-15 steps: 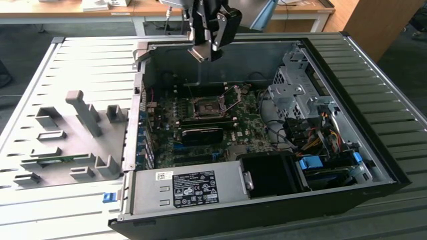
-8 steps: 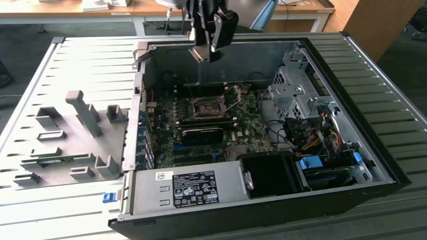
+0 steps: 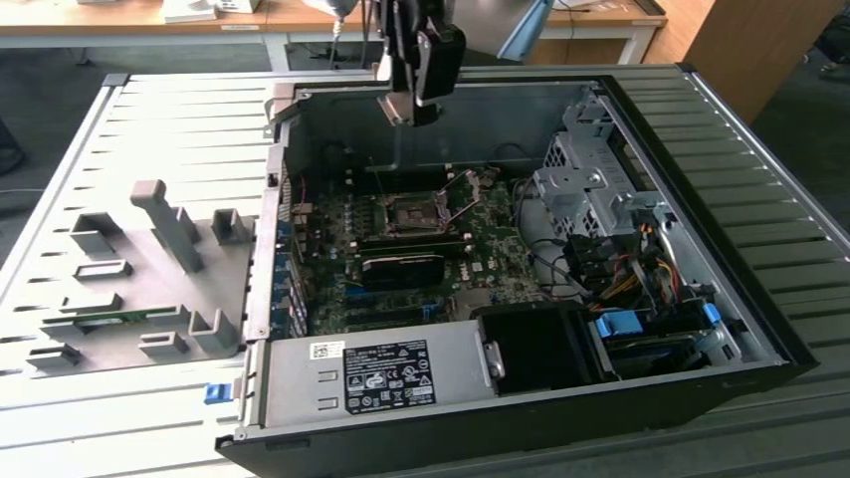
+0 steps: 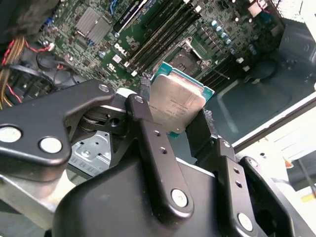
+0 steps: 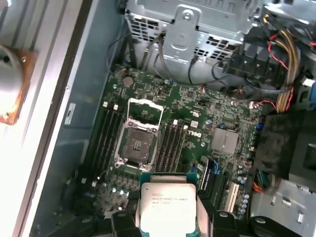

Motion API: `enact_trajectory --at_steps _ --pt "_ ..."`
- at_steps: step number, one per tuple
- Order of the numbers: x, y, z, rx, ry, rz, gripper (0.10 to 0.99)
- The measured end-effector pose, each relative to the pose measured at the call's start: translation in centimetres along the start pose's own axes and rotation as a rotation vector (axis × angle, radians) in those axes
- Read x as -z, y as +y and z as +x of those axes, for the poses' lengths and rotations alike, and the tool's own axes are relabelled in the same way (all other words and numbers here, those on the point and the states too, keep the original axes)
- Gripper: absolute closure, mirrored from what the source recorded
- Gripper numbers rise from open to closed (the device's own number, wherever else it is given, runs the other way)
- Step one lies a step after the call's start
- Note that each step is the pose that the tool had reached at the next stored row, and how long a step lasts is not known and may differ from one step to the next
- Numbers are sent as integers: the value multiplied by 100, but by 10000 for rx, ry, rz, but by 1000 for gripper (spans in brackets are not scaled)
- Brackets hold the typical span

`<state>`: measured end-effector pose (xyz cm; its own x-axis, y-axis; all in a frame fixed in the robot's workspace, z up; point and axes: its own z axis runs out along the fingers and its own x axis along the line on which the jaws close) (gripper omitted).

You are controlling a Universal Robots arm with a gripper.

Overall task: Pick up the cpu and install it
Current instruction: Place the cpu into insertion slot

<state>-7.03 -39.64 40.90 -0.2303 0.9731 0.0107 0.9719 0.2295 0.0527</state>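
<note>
My gripper point(image 3: 406, 108) hangs above the open computer case point(image 3: 286, 129), near its far wall. It is shut on the cpu point(image 4: 173, 103), a flat square chip with a silver-grey top plate and a green edge. In both wrist views the black fingers point(image 4: 148, 128) press on two opposite sides of the chip point(image 5: 165, 205). The motherboard socket point(image 5: 137, 143) lies below with its metal frame flipped open and its square bed bare. In the exterior view the socket point(image 3: 414, 214) is lower and nearer than the gripper.
Memory slots point(image 5: 172, 143) flank the socket. A drive cage point(image 3: 591, 184) with cable bundles fills the case's side at the exterior view's right. The power supply point(image 3: 378, 373) sits at the near end. Grey fixture blocks point(image 3: 146, 259) stand on the table beside the case.
</note>
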Motion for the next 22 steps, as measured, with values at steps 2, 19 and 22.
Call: enact_trajectory --at_steps 2,19,22 --pt "-3 0 0 -199 -10 -3 545" --pt "-42 -1 1 -1135 -110 -3 545" --pt "-65 -1 4 -1433 -149 -1 545"
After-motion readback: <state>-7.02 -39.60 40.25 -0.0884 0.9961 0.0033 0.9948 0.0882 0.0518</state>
